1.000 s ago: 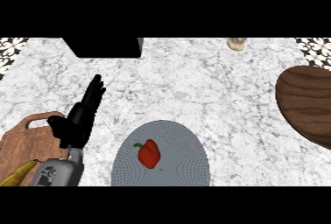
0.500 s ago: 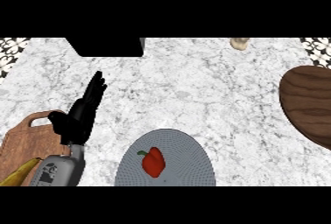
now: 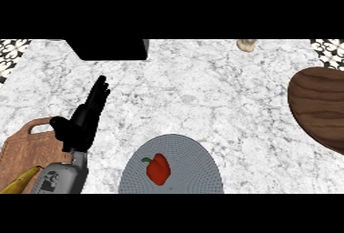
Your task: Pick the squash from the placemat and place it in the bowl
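Observation:
A small red vegetable (image 3: pixel 159 169) with a green stem, shaped like a pepper, lies on the round grey placemat (image 3: pixel 194 159) at the bottom centre. The dark wooden bowl (image 3: pixel 319 109) is at the right edge, cut off by the frame. My left hand (image 3: pixel 82 122) stands at the left with straight fingers pointing up and away. It is open, holds nothing, and is apart from the placemat. My right hand does not show.
A wooden cutting board (image 3: pixel 20 154) lies at the lower left with a yellow banana (image 3: pixel 19 182) on it, partly behind my left forearm. A black block (image 3: pixel 111 49) sits at the back. A small beige item (image 3: pixel 246 44) rests at the far edge.
The placemat and the red vegetable sit slightly lower in the view than before. My left hand keeps the same open pose.

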You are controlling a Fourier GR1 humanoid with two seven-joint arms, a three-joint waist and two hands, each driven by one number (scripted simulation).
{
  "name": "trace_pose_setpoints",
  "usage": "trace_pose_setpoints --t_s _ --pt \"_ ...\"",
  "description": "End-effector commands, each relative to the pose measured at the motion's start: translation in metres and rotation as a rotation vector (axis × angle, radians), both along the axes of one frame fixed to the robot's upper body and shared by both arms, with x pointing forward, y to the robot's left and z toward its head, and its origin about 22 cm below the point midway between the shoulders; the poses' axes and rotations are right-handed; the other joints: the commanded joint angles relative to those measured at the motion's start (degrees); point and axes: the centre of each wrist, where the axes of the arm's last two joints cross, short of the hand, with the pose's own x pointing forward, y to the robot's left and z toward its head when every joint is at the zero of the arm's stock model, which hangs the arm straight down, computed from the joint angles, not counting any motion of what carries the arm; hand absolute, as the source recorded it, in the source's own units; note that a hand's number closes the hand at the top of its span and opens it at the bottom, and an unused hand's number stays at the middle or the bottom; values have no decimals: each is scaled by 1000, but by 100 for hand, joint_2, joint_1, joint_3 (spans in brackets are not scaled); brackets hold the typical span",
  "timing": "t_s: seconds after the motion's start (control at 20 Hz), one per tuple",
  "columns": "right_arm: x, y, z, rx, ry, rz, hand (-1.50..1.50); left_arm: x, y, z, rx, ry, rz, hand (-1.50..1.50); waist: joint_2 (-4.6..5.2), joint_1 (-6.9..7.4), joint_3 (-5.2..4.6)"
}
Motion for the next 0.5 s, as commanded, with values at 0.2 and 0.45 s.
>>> trace_pose_setpoints --t_s 0.2,0.45 --pt "3 -52 72 117 -211 50 150 -7 4 -6 -2 15 32 0 -24 -186 -25" --pt "15 -74 95 80 -256 -19 150 -14 11 -13 -1 12 47 0 2 -186 -31"
